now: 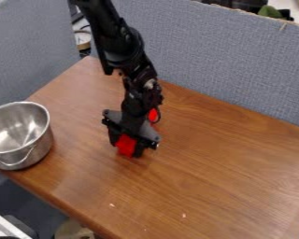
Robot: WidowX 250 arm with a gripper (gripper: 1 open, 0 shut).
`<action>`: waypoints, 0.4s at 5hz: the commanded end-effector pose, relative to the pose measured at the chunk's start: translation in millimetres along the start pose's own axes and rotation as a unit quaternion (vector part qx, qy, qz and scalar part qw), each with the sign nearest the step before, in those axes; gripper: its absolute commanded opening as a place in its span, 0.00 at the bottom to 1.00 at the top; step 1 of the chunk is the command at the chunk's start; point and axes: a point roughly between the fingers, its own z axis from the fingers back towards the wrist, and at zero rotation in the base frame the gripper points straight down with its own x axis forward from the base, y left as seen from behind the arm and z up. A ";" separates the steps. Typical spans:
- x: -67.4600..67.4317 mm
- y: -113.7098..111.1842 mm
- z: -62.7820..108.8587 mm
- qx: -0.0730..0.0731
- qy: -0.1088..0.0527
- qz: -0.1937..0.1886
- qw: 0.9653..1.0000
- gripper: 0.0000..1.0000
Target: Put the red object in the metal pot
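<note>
The surface point(215, 159) was a brown wooden top with a visible grain and a slight sheen, seen at an angle so that one corner pointed toward the lower left. Behind it stood grey fabric partition panels point(227, 56) that met at a corner and closed off the back and left of the scene. Over the top edge of the panels a few dim items of clutter showed, too small to make out. At the lower left, beyond the edge of the surface, a strip of dark floor and some indistinct things could be seen.

The metal pot point(18, 133) sat upright near the left corner of the surface, shiny, its bowl open to view. Well apart from it, toward the middle, the black arm reached down from the upper left, and its end effector point(130, 140) pointed steeply downward onto the red object point(127, 143). The dark fingers stood on either side of the red object, pinching it, with red showing between and below them. The red object was at the surface or just above it; contact could not be told.
</note>
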 end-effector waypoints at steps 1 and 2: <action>-9.5 17.4 12.6 -0.003 -0.009 -0.065 0.998 0.00; -32.4 22.5 17.9 0.018 -0.001 -0.056 0.998 0.00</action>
